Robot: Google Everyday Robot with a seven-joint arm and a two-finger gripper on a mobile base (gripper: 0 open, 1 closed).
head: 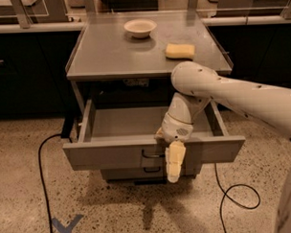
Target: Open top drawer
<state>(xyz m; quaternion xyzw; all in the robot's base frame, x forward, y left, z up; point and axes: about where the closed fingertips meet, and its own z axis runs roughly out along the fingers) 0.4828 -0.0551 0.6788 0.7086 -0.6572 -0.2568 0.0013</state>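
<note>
The top drawer (104,156) is a wide grey metal drawer under the table top. It stands pulled far out, and its inside (131,122) looks empty. A small dark wire handle (150,154) sits at the centre of its flat front. My gripper (175,161) is cream-coloured and hangs down over the drawer's front edge, just right of the handle and against the front panel. My white arm (231,94) reaches in from the right, above the drawer.
A grey table top (110,57) carries a white bowl (140,27) and a yellow sponge (180,51). Lower drawers (133,173) sit beneath the open one. A black cable (41,160) runs on the floor at left and another (234,194) at right. A blue X (65,227) marks the floor.
</note>
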